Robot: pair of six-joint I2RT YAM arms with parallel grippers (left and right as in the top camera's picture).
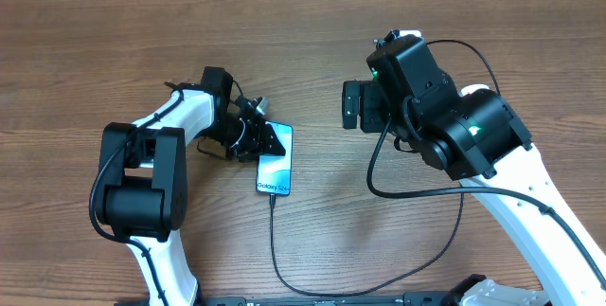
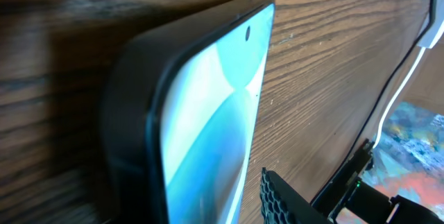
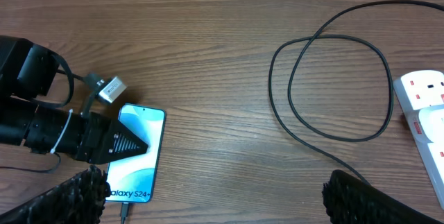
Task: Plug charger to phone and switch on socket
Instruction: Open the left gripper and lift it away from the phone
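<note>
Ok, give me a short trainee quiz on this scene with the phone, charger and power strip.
1. True or false: the right gripper is clamped on the phone.
2. Where does the charger cable meet the phone? A) at the end with the Galaxy S24+ text B) at the end with the camera hole C) nowhere
3. Which camera view shows the white power strip?
Key: 1 false, it is open and apart from the phone. 2 A. 3 the right wrist view.
</note>
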